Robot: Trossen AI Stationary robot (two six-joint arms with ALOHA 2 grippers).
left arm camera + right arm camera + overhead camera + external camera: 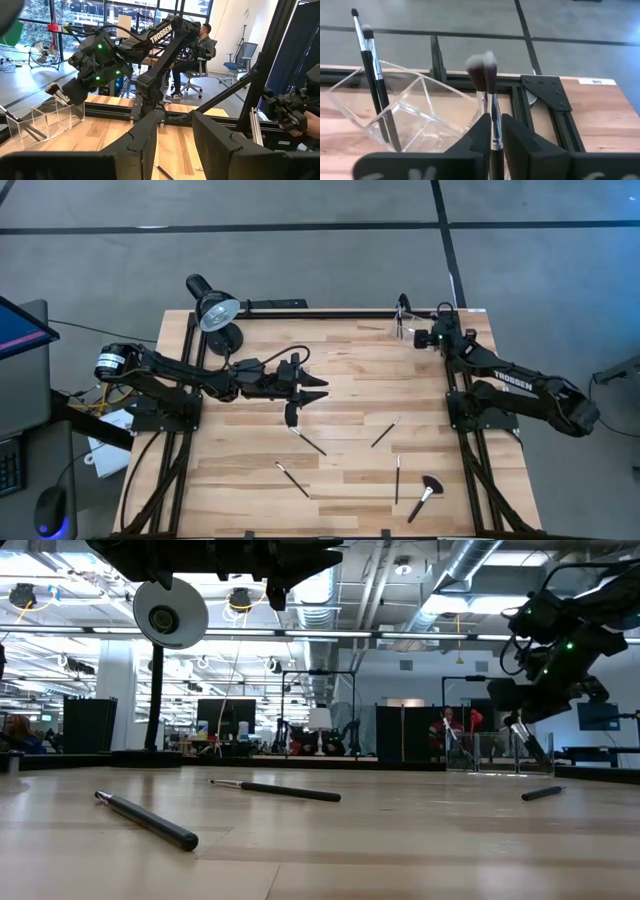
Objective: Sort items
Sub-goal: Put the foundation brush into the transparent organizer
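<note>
Several slim makeup brushes lie flat on the wooden table's near half: dark ones (308, 442), (293, 479), (385, 432), (397, 478) and one with a black fan head (425, 495). A clear plastic container (415, 110) stands at the far right corner with two brushes (370, 75) upright in it. My right gripper (496, 120) is beside it, shut on another brush (482, 70). My left gripper (315, 388) hangs level over the table's middle, open (176, 120), with nothing between its fingers. My right gripper pinches the brush between its two fingers on the shaft just below the bristle head (493, 107). The fluffy bristle head stands clear beyond the fingertips. The handle shows between the fingers. The brush sits over the container's near edge, clear of the table.
A black desk lamp (215, 310) stands at the far left corner, its head over the table. Black frame rails (470, 470) run along the table's edges. A person sits on a chair (200, 50) in the room beyond. Bare wood lies between the loose brushes.
</note>
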